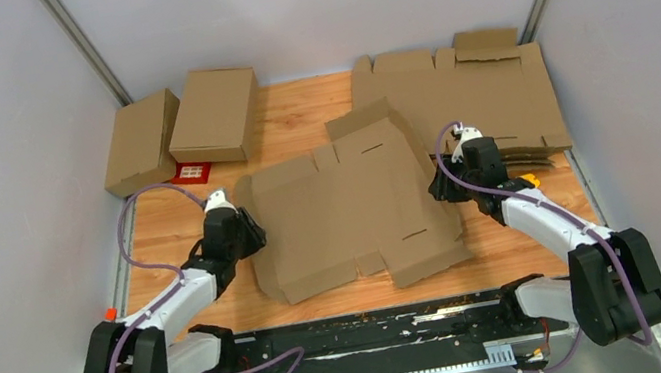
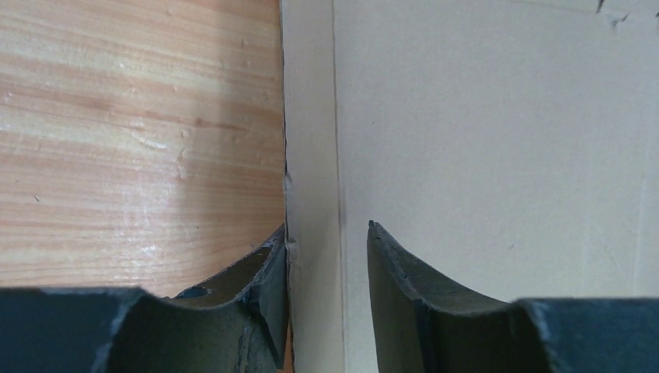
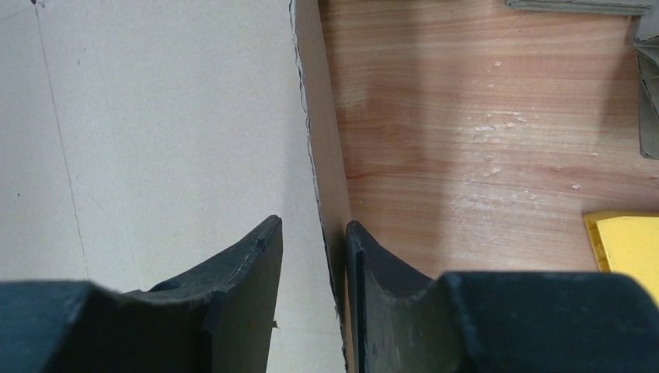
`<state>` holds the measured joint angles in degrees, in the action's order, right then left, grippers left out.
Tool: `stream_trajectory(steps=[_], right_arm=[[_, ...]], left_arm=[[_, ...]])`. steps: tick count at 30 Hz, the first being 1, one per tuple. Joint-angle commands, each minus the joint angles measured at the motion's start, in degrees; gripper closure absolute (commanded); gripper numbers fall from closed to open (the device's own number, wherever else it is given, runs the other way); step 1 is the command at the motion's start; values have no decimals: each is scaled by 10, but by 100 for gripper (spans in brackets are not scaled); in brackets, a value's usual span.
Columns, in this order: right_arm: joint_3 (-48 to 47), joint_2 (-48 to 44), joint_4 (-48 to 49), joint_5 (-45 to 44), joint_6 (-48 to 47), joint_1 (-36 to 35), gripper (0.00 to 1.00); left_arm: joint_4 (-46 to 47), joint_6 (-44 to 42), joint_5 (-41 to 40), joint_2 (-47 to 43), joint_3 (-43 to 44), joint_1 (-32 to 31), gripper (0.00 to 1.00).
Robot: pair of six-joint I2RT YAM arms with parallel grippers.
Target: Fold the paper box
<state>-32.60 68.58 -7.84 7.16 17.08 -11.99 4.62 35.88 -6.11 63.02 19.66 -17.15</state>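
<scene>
Lying flat in the middle of the wooden table [image 1: 294, 111], the paper box [image 1: 350, 208] has the left gripper [image 1: 251, 232] at its left edge and the right gripper [image 1: 439, 191] at its right edge. Left wrist view: the fingers [image 2: 260, 287] are spread, with the box edge between them. Right wrist view: the fingers [image 3: 373, 295] stand apart around a raised edge, one touching it.

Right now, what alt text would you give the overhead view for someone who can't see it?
A mostly flat, unfolded brown paper box lies on a wooden table, the left arm and right arm reaching its side edges with their jaws. Two folded boxes, a red card and stacked flat cardboard sit behind.
</scene>
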Motion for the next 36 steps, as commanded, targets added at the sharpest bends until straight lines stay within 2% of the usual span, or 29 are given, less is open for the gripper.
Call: stream_trajectory(steps=[1,7,9,12,17,19,25,30,33,36], right_arm=[[5,-11,24,9,9,-5,64],[7,-11,27,8,11,-5,64],[9,-9,30,4,16,-5,62],[19,-5,45,-6,23,-5,58],[5,21,34,10,22,-5,65],[8,21,39,16,23,-5,69],[13,19,50,35,27,-9,69],[10,30,53,34,25,-11,57],[6,36,49,30,23,-12,45],[7,36,48,34,21,-12,41]], left_arm=[[-11,-8,6,18,20,-1,58],[-5,-18,18,11,24,-1,92],[-4,-23,23,-2,23,-1,99],[-11,-17,22,-42,20,-1,100],[-56,8,56,-124,47,-1,100],[-76,27,82,-148,68,-1,100],[-60,52,174,-162,93,-1,100],[-17,55,247,-149,112,-1,100],[-18,67,275,-140,134,-1,100],[-24,76,284,-140,154,-1,100]])
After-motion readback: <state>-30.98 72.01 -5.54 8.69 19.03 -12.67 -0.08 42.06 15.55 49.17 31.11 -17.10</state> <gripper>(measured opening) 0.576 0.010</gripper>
